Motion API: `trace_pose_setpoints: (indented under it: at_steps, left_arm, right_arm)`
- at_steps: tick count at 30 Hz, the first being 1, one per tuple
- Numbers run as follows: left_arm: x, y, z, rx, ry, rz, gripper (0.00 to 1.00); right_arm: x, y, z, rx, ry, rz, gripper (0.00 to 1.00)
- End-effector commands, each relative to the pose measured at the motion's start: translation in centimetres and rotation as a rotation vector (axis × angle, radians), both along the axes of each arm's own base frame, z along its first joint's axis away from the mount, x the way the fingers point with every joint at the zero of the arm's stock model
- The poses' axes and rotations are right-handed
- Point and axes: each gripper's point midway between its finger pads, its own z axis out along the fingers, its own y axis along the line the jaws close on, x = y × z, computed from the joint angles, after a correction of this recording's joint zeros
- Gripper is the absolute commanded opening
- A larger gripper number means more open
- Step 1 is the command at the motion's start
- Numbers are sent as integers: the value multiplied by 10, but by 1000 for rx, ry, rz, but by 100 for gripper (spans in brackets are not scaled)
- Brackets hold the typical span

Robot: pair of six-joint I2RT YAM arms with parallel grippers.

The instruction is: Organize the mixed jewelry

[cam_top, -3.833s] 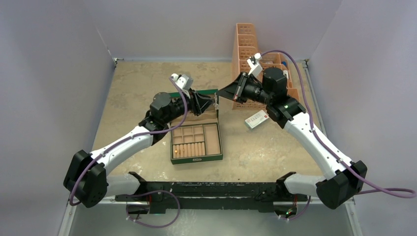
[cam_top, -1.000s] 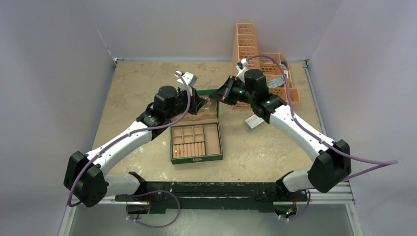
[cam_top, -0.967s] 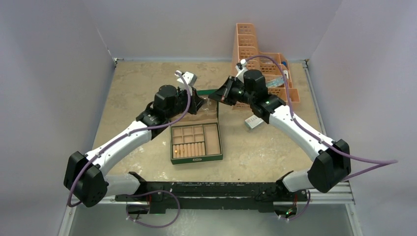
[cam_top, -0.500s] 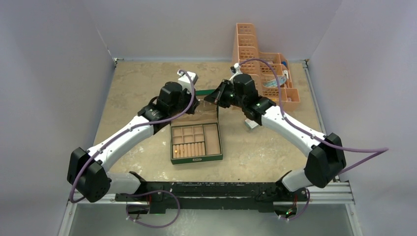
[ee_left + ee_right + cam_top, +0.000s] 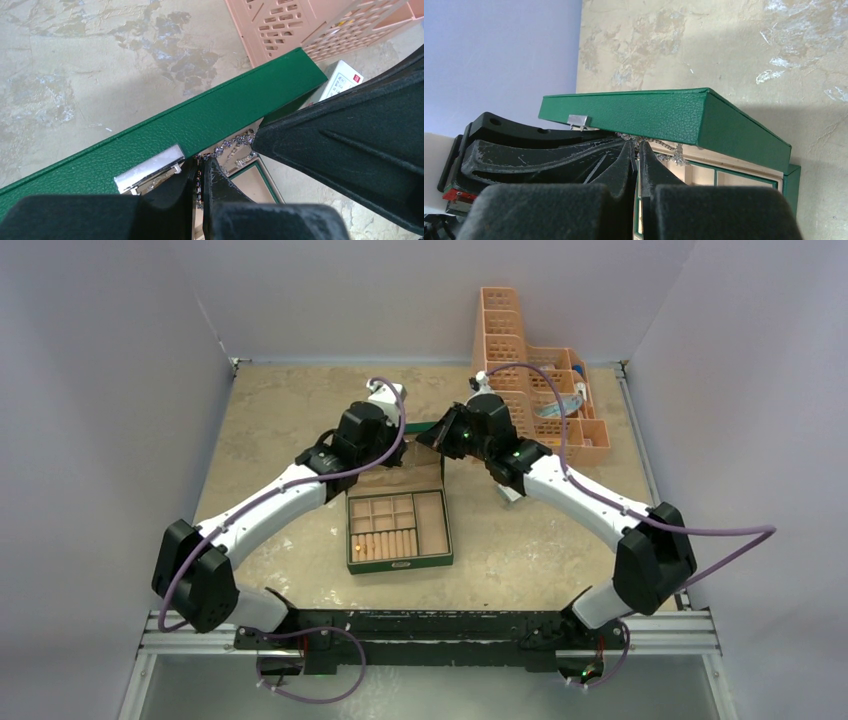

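Left claw [image 5: 201, 169] and right claw [image 5: 638, 148] both pinch one silvery chain [image 5: 235, 143] over the open green box [image 5: 400, 564], sorting seemingly barely begun.

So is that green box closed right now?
No, the green box lies open, its tan compartments showing from above and its lid standing raised at the far side.

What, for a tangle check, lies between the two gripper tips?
A silvery chain, strung from left gripper to right gripper under the green lid; clearest in the left wrist view.
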Motion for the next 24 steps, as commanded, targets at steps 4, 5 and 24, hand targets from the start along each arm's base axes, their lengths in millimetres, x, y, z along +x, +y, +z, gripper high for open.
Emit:
trace_pose_setpoints:
  at_steps: [4,5,24]
  left_arm:
    - [20,3,25,-37,-42,97,1]
    - [21,4,24,-35,-39,103,2]
    - [21,8,3,10,28,131,6]
  right_arm:
    - [17,-3,1,6,-38,-78,0]
    - [18,-3,1,6,-39,-83,0]
    - [24,-7,-20,-84,11,-129,6]
